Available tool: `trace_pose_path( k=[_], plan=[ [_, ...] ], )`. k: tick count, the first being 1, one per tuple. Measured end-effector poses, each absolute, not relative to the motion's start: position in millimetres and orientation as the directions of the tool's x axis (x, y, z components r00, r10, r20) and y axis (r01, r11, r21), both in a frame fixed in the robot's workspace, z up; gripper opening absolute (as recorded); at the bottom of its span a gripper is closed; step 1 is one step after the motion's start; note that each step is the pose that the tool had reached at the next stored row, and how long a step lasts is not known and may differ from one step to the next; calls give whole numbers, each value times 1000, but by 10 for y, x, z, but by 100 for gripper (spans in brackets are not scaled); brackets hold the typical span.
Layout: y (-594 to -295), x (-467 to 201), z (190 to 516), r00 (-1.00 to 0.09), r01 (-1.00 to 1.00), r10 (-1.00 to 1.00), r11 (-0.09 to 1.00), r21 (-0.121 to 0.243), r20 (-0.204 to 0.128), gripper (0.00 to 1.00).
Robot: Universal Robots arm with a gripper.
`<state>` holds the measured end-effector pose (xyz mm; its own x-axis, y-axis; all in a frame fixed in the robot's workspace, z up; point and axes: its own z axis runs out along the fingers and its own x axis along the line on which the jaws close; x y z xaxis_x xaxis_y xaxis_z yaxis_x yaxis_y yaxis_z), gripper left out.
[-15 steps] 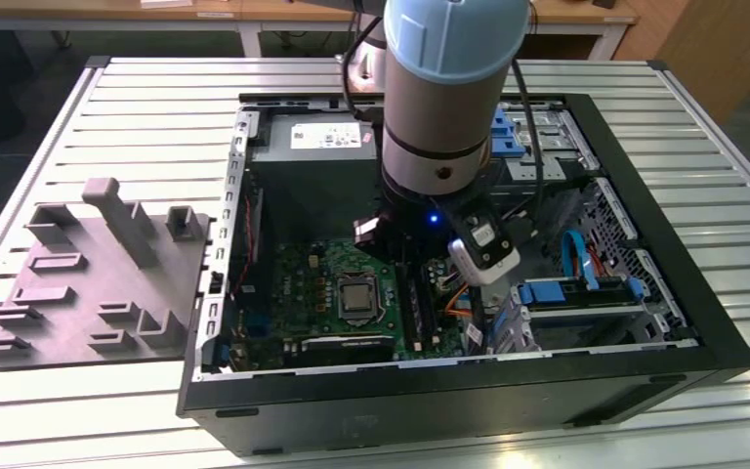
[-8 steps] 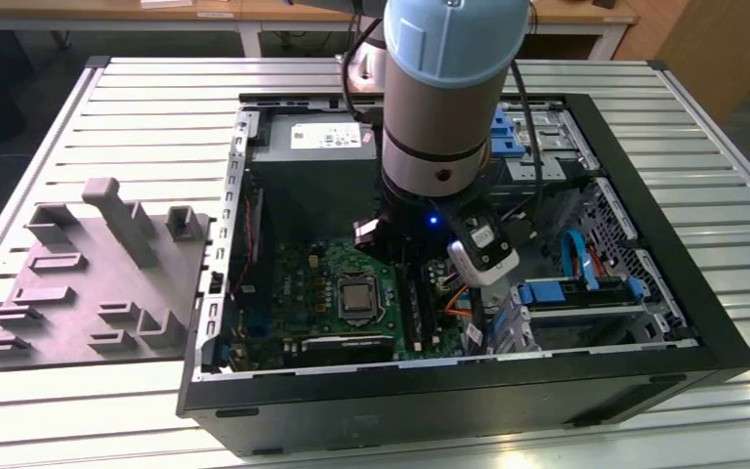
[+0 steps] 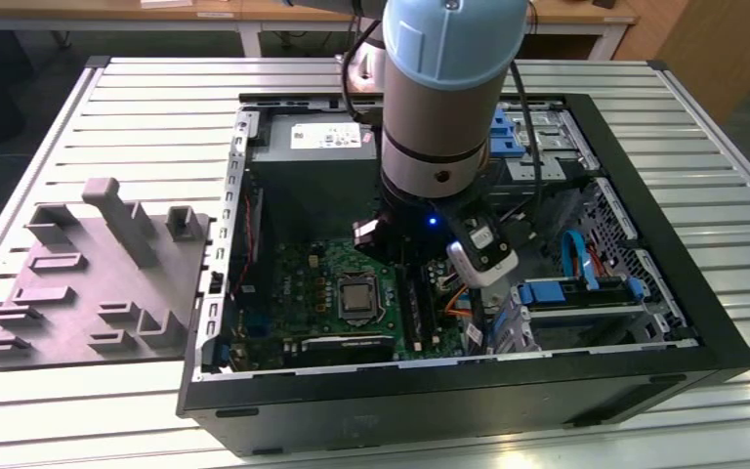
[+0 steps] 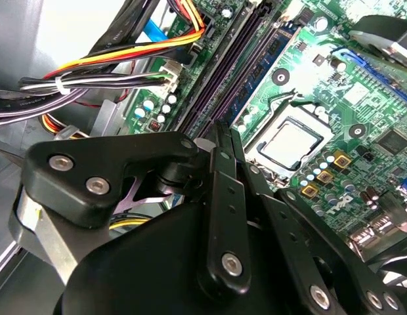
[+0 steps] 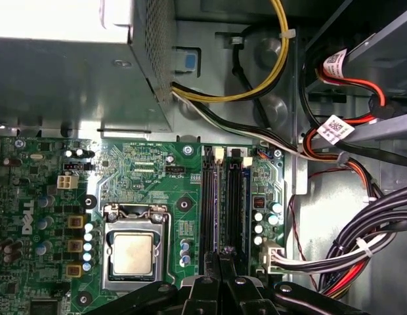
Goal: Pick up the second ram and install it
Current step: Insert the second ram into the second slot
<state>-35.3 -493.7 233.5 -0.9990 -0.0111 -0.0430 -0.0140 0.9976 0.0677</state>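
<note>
My gripper (image 3: 417, 262) hangs inside the open computer case, low over the memory slots (image 5: 224, 197) beside the processor (image 5: 132, 252). Its two black fingers (image 4: 220, 164) lie pressed together, and the tips meet at one end of the slot row. A thin dark-blue ram stick (image 4: 272, 56) stands on edge in the row, on the processor's side, and runs away from the fingertips. I cannot tell whether the tips touch it. Nothing hangs free between the fingers.
Bundled cables (image 5: 361, 246) crowd the side of the slots away from the processor. The grey power supply (image 3: 312, 147) sits at the far end of the case. Blue drive brackets (image 3: 577, 291) are on the exterior view's right. A grey foam tray (image 3: 95, 278) lies beside the case.
</note>
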Motion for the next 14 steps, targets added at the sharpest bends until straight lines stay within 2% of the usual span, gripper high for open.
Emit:
trace_pose_path(
  k=[14],
  plan=[
    [-4937,-359,2312,-999,-14,-11,998,69,-43,11]
  ],
)
